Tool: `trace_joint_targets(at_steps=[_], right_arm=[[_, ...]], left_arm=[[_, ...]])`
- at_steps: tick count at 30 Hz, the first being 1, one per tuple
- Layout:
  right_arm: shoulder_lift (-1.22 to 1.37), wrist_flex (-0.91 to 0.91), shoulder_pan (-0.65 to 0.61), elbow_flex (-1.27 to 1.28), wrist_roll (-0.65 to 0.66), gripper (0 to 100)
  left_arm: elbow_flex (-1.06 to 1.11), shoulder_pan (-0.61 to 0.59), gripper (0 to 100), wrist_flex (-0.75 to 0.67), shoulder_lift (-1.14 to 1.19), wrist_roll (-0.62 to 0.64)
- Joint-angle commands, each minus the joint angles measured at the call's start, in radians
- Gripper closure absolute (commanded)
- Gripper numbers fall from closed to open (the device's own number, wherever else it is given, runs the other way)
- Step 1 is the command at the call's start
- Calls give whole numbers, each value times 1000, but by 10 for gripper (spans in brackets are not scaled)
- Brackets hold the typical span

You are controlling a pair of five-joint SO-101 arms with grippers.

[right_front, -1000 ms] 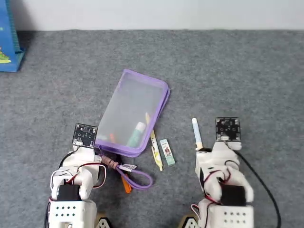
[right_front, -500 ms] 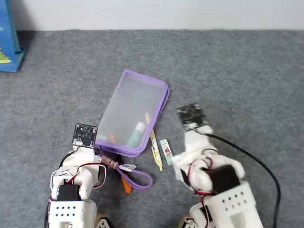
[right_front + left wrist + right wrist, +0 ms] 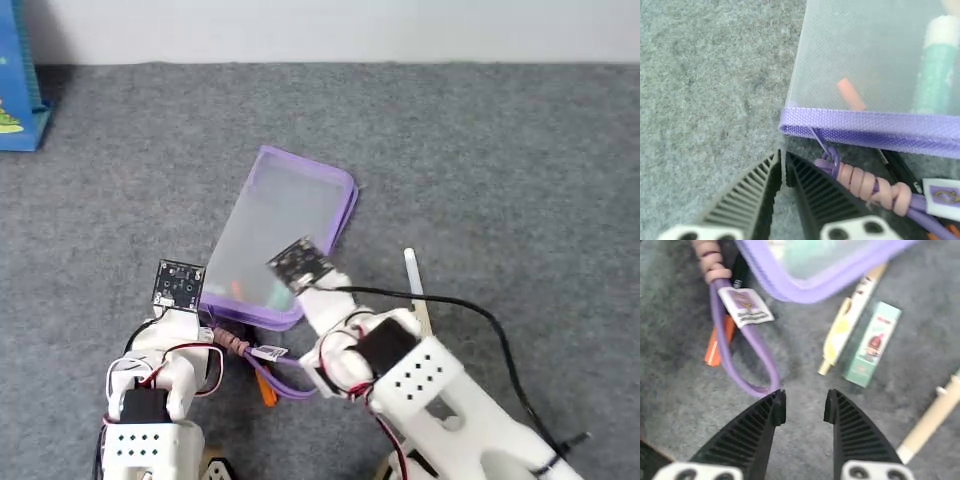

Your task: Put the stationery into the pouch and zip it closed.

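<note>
Pouch (image 3: pixel 290 215): mesh, likely soft, floppy; pinch beaded cord (image 3: pixel 860 182) | yellow pen (image 3: pixel 845 325): thin, stiff; take mid-shaft | right gripper (image 3: pixel 802 407) jaws apart; left gripper (image 3: pixel 784 165) jaws closed, empty

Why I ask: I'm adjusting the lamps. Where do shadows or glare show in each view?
High view: even light on the grey carpet, no glare on the pouch, no hard shadows. Left wrist view: a dark band of shadow under the pouch's purple edge, near the left tool. Right wrist view: soft shadow beneath the strap loop, ahead of the right tool.
</note>
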Motion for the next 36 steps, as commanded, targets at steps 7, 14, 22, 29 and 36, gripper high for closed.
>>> trace_joint_targets(at_steps=[7,14,22,29,36], right_arm=[[105,-87,-127,-51,-94,852],[305,-202,-124,-51,-89,854],[377,-213,-116,-51,-87,992],[237,-150,70,-52,3,991],[-28,-142,429,-52,218,991]], left_arm=[[-47,0,986,-20,-9,-8],[-47,0,986,-20,-9,-8],[-47,0,986,-20,-9,-8],[-47,0,986,-20,-9,-8],[-47,0,986,-20,-9,-8]])
